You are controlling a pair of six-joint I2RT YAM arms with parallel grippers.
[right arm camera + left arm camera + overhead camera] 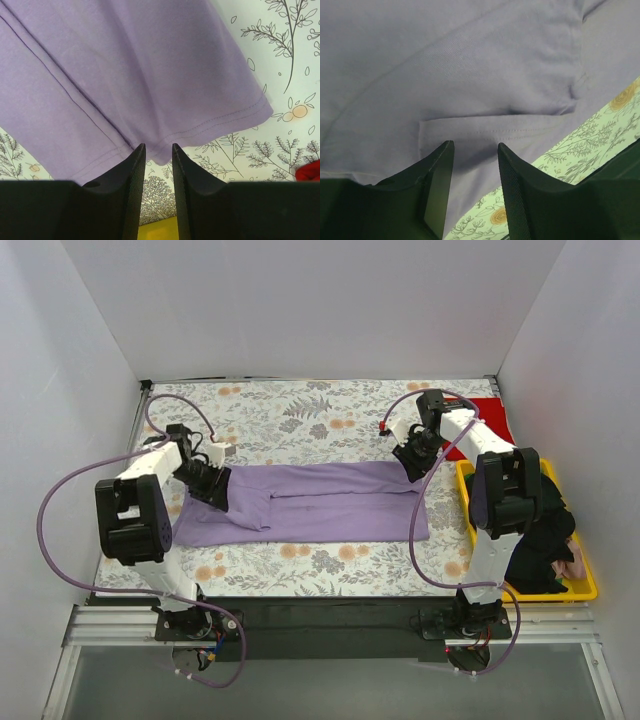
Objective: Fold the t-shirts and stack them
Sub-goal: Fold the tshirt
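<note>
The lavender t-shirt [330,502] lies flat on the table's middle, folded into a long band. My left gripper [215,492] is over its left part, near a sleeve. In the left wrist view [475,145] its jaws stand open over the purple cloth [470,65] and hold nothing. My right gripper [411,468] is at the shirt's far right corner. In the right wrist view [159,146] its jaws are a little apart, with the hem corner [161,159] between the tips, not pinched. The red t-shirt [492,418] lies at the back right and shows in the right wrist view [309,171].
A grey-and-orange floral cloth [300,415] covers the table. A yellow tray [590,585] with dark clothing [545,530] stands at the right edge, beside the right arm. White walls close in on the left, back and right.
</note>
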